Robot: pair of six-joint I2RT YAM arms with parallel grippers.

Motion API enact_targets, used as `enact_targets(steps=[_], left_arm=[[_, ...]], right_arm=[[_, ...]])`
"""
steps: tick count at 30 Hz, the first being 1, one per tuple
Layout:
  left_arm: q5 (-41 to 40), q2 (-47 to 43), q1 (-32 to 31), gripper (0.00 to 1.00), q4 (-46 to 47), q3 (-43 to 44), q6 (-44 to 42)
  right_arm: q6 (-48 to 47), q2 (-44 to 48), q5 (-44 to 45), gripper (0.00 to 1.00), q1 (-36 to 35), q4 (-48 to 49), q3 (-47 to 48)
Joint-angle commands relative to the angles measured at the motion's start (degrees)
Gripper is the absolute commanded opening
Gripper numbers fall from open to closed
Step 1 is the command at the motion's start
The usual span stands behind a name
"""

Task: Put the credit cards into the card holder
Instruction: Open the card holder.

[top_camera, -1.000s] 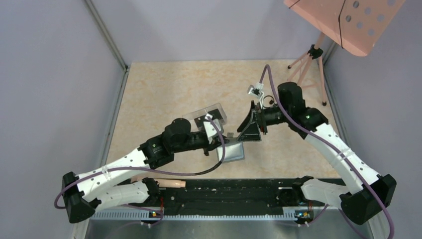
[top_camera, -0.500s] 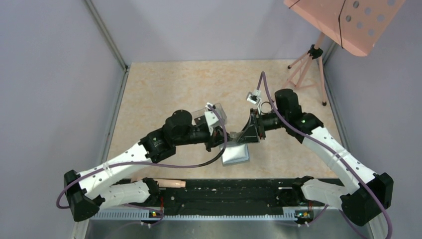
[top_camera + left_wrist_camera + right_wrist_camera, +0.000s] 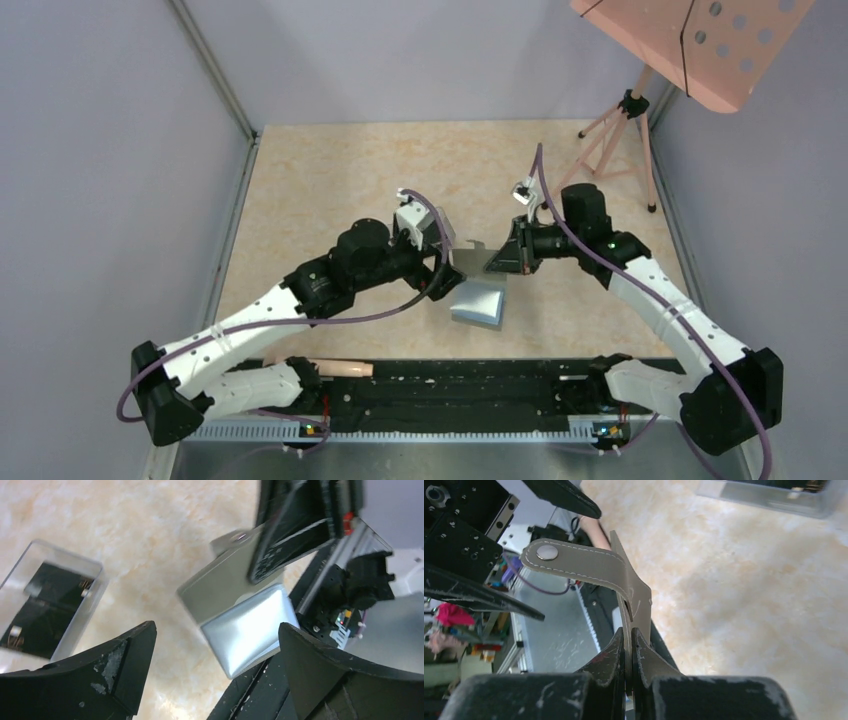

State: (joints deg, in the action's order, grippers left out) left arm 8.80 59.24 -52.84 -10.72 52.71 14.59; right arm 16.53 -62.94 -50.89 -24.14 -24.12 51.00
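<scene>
The card holder (image 3: 478,302) is a gray wallet held open above the table, one flap raised. My right gripper (image 3: 630,632) is shut on that flap's edge (image 3: 631,597); its snap tab (image 3: 574,562) sticks out to the left. In the top view the right gripper (image 3: 498,262) sits just right of the wallet. My left gripper (image 3: 216,626) hangs open above the card holder (image 3: 250,627) with nothing between its fingers (image 3: 117,662). The credit cards (image 3: 42,602) are black and lie inside a clear plastic box (image 3: 75,562) on the left.
The clear box (image 3: 446,234) sits behind the left wrist, mostly hidden by it. A pink tripod stand (image 3: 620,130) is at the back right. The black rail (image 3: 460,385) runs along the near edge, just below the wallet.
The left gripper let go of the wallet, opened wide and drew back. The right gripper closed on the wallet's raised flap. The wallet shifted slightly to the right.
</scene>
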Motion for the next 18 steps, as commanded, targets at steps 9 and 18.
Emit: enact_targets(steps=[9, 18], left_arm=[[-4.2, 7.5, 6.6, 0.93, -9.6, -2.9, 24.4], [5.1, 14.3, 6.5, 0.83, -10.5, -0.3, 24.4]], right_arm=[[1.9, 4.4, 0.6, 0.00, 5.1, 4.7, -2.9], [3.1, 5.5, 1.7, 0.00, 5.5, 5.9, -4.4]])
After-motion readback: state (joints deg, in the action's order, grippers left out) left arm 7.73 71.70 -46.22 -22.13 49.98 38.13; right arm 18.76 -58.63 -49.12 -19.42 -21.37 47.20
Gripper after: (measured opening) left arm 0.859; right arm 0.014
